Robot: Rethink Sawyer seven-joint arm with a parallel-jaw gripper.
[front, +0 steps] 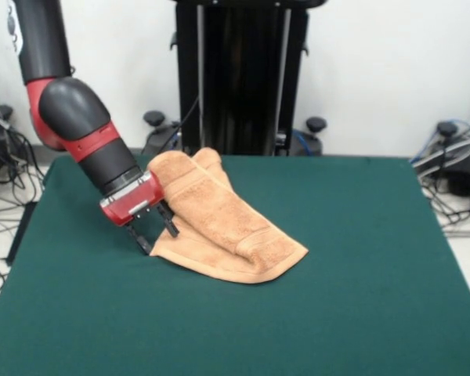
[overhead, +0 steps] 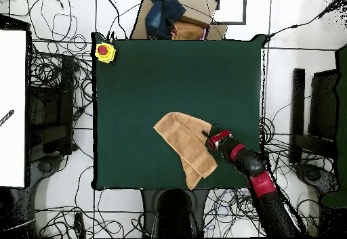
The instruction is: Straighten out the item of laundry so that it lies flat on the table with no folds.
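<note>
The light orange-tan towel (front: 219, 223) lies crumpled on the dark green table (front: 352, 258), folded over on itself, with one end running back toward the table's far edge. In the overhead view the towel (overhead: 183, 141) lies right of the table's (overhead: 149, 80) middle, near the robot's side. My gripper (front: 153, 230) is tilted down at the towel's left edge in the front view. Its two black fingers (front: 139, 240) stand apart, tips near the tabletop, one against the cloth's edge. In the overhead view my gripper (overhead: 209, 135) is at the towel's right side.
A yellow box with a red button (overhead: 104, 51) sits at the table's far left corner in the overhead view. A cardboard box with blue cloth (overhead: 175, 16) lies beyond the far edge. Cables cover the floor around the table. The black pedestal (front: 241, 78) stands behind the table.
</note>
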